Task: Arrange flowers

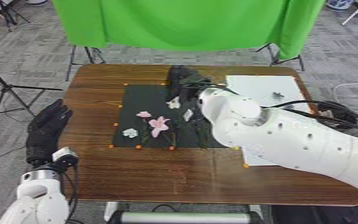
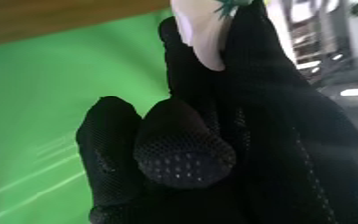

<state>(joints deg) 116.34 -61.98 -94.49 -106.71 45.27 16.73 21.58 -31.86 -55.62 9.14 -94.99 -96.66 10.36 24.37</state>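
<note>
In the head view, my right hand [image 1: 181, 79] is at the far edge of the black mat [image 1: 135, 100], with a white flower [image 1: 174, 103] at its fingertips. In the right wrist view, my right hand [image 2: 183, 162] has its thumb bent in front of the fingers, and a pale petal [image 2: 200, 32] is caught between the fingertips. On the mat lie a large pink flower [image 1: 159, 126], a small pink flower [image 1: 143, 114], a white blossom [image 1: 130, 133] and another white flower [image 1: 188, 115]. My left hand [image 1: 47, 129] is beyond the table's left edge, fingers straight.
A white sheet [image 1: 255, 85] lies on the right of the brown table [image 1: 175, 175], with a small dark green piece [image 1: 278, 95] on it. Orange markers edge the mat. Green cloth [image 1: 193, 25] hangs behind the table, and a black tripod [image 1: 7, 85] stands left.
</note>
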